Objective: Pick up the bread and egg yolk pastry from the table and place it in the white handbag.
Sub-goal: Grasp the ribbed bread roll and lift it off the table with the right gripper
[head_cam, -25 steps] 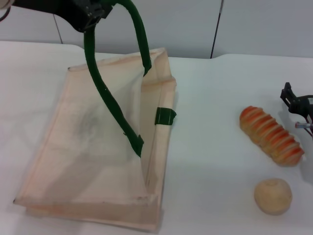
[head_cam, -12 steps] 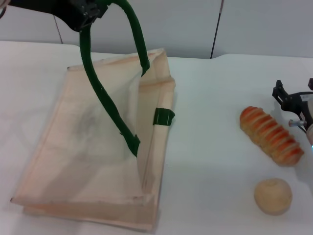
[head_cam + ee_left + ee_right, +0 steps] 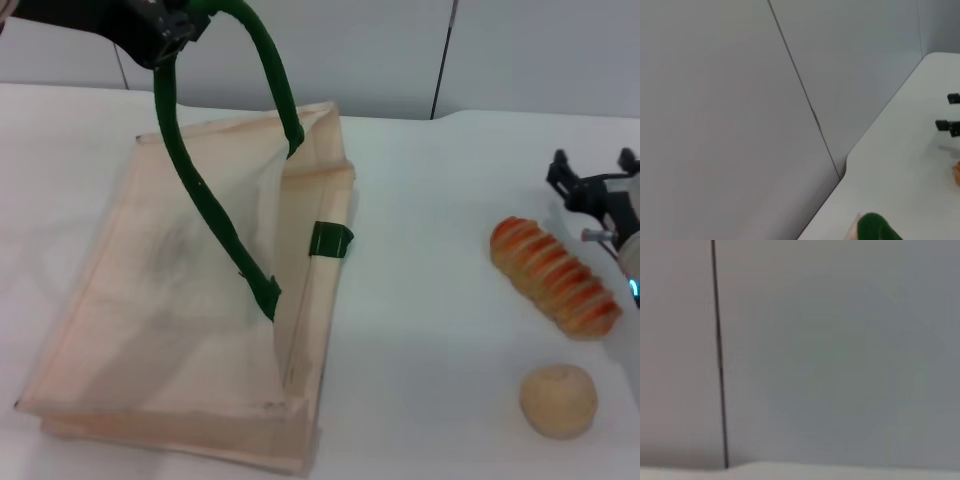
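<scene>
Currently left gripper (image 3: 165, 25) holds green handle (image 3: 205, 200) high, propping white handbag (image 3: 150, 300) open. Right gripper (image 3: 590, 185) spread wide just behind bread (image 3: 553, 277); egg yolk pastry (image 3: 558, 400) nearer, on table (image 3: 430, 300). Advice: descend straddling loaf crosswise, close gently. Head view alone shows food whole; right wrist view only wall.

White table (image 3: 430, 330), bare surface; grey wall panels (image 3: 520, 50) behind w/ dark vertical seam (image 3: 443, 60), prob. a joint.
</scene>
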### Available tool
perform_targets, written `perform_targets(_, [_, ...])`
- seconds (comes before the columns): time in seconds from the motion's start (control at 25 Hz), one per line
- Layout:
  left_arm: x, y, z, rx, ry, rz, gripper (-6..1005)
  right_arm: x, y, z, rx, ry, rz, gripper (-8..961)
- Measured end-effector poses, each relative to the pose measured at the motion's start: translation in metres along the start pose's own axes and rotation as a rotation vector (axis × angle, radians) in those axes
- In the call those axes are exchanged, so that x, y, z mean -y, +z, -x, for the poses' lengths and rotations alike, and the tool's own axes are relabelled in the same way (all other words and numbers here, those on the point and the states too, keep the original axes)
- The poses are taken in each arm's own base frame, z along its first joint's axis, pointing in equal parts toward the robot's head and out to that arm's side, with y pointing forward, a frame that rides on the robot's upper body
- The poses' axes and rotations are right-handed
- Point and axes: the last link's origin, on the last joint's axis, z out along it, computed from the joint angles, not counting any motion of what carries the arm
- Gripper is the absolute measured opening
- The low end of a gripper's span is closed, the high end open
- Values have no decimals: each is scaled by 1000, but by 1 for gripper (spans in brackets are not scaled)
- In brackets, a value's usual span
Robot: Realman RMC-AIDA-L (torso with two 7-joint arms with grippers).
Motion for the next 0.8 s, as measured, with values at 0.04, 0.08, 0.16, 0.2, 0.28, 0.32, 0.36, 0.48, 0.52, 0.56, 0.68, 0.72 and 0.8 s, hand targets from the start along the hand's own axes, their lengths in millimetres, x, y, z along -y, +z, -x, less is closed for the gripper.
perform_targets(0.04, [0, 0, 0, 0, -1, 1, 139, -1, 2, 0, -24, 2, 15, 857])
perform_targets(0.08, [0, 0, 0, 1, -1, 1, 139, -2, 4, 0, -48, 2, 33, 857])
perform_targets(0.16, [0, 0, 0, 1, -2, 1, 139, -3, 8, 1, -86, -2, 67, 857])
perform_targets(0.2, [0, 0, 0, 1, -3, 1, 139, -4, 9, 3, -97, -5, 81, 857])
perform_targets(0.28, [0, 0, 0, 2, -4, 1, 139, -7, 10, 5, -116, -16, 114, 857])
perform_targets(0.32, [0, 0, 0, 3, -5, 1, 139, -8, 11, 6, -118, -20, 122, 857])
perform_targets(0.36, [0, 0, 1, 4, -6, 0, 139, -9, 11, 6, -121, -25, 130, 857])
perform_targets(0.48, [1, 0, 2, 9, -7, -6, 139, -17, 15, 8, -154, -55, 176, 857])
perform_targets(0.52, [2, 0, 2, 12, -8, -8, 139, -18, 17, 8, -174, -65, 188, 857])
perform_targets(0.56, [2, 0, 2, 13, -8, -10, 139, -19, 19, 10, -189, -77, 196, 857])
perform_targets(0.68, [2, 0, 2, 14, -8, -11, 139, -19, 24, 16, -194, -109, 199, 857])
perform_targets(0.72, [2, 0, 2, 14, -8, -11, 139, -20, 24, 18, -189, -114, 197, 857])
perform_targets(0.8, [2, 0, 2, 15, -8, -12, 139, -22, 24, 23, -180, -131, 197, 857])
